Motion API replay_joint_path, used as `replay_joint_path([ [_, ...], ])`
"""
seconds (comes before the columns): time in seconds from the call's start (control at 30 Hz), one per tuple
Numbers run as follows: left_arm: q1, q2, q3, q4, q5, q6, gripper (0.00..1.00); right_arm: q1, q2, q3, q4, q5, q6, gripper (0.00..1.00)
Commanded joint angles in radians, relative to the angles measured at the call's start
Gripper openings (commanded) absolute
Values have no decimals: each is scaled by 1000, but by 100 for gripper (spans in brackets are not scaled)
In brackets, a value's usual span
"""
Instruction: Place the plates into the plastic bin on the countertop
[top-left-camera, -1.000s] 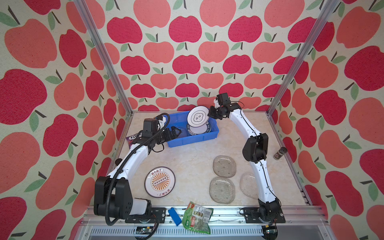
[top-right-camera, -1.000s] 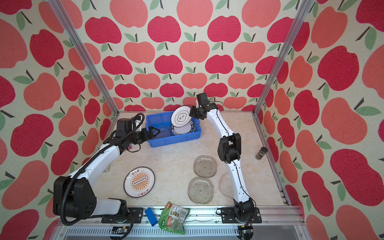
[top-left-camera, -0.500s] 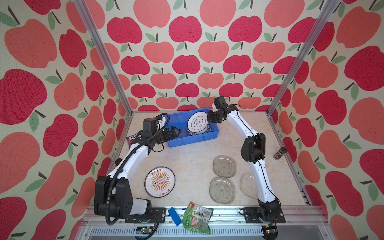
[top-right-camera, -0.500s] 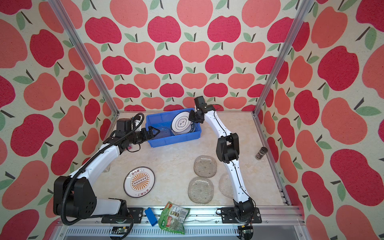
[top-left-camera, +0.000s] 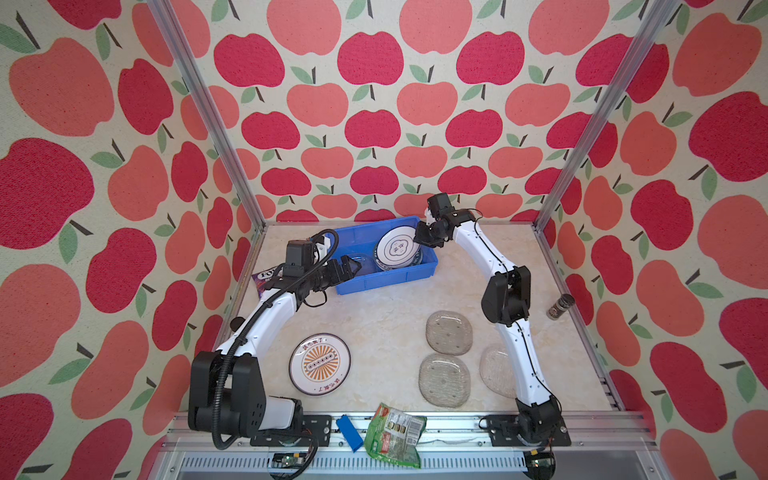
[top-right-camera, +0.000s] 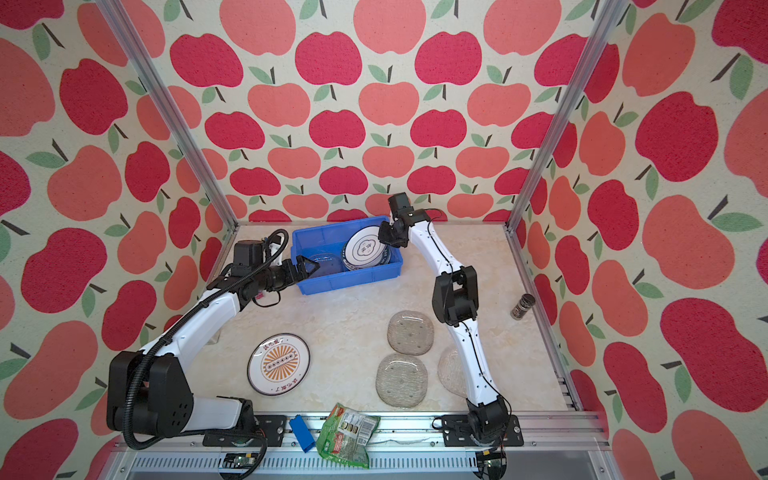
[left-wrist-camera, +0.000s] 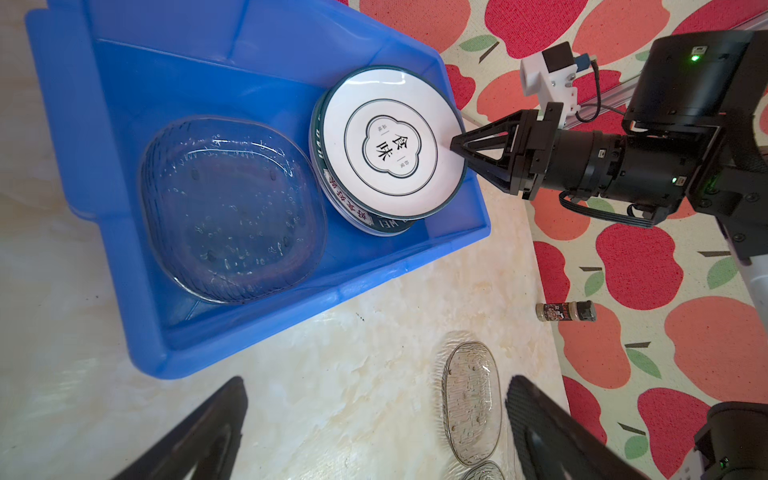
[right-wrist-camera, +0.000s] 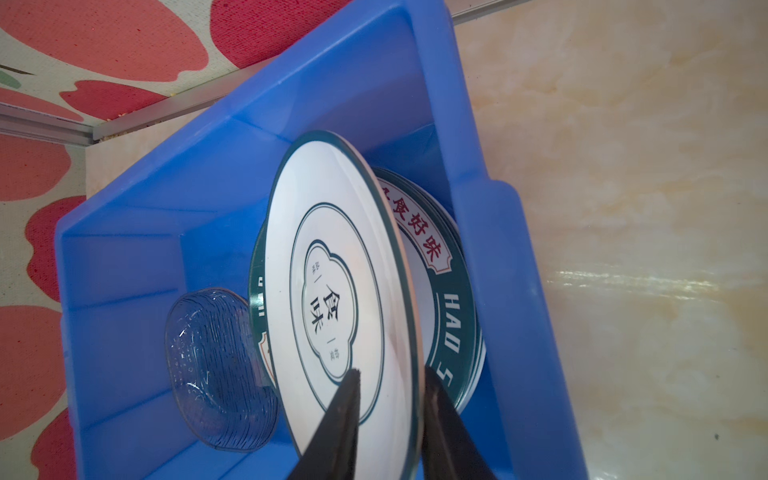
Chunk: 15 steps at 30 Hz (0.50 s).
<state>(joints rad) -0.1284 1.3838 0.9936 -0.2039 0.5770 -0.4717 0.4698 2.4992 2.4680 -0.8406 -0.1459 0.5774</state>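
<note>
The blue plastic bin (top-left-camera: 386, 282) stands at the back of the countertop (top-left-camera: 374, 316). It holds a glass plate (left-wrist-camera: 232, 208) beside a stack of round plates (right-wrist-camera: 449, 299). A white plate with Chinese characters (top-left-camera: 397, 249) leans tilted on that stack. My right gripper (right-wrist-camera: 388, 374) straddles its rim, jaws slightly parted, open. My left gripper (left-wrist-camera: 376, 386) hovers wide open and empty by the bin's left end. On the countertop lie a sunburst plate (top-left-camera: 320, 363) and three glass plates (top-left-camera: 449, 332), (top-left-camera: 444, 380), (top-left-camera: 496, 370), the last partly under my right arm.
A spice jar (top-left-camera: 560, 306) lies by the right rail. A green snack packet (top-left-camera: 395, 432) and a small blue block (top-left-camera: 348, 432) rest on the front rail. A purple package (top-left-camera: 268, 276) lies under my left arm at the left wall.
My right gripper lowered the white plate onto the stack in the bin, and its jaws have parted. The left arm has stayed still.
</note>
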Motion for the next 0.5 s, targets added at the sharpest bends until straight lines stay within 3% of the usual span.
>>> replay_joint_path([
  [0.0, 11, -3, -9, 6, 3, 27, 100, 0, 31, 6, -22, 1, -3, 30],
  [0.37, 13, 19, -11, 27, 6, 18, 100, -6, 32, 5, -72, 40, -39, 50],
  [0.47, 12, 24, -10, 35, 7, 15, 100, -10, 45, 25, -86, 34, -41, 50],
])
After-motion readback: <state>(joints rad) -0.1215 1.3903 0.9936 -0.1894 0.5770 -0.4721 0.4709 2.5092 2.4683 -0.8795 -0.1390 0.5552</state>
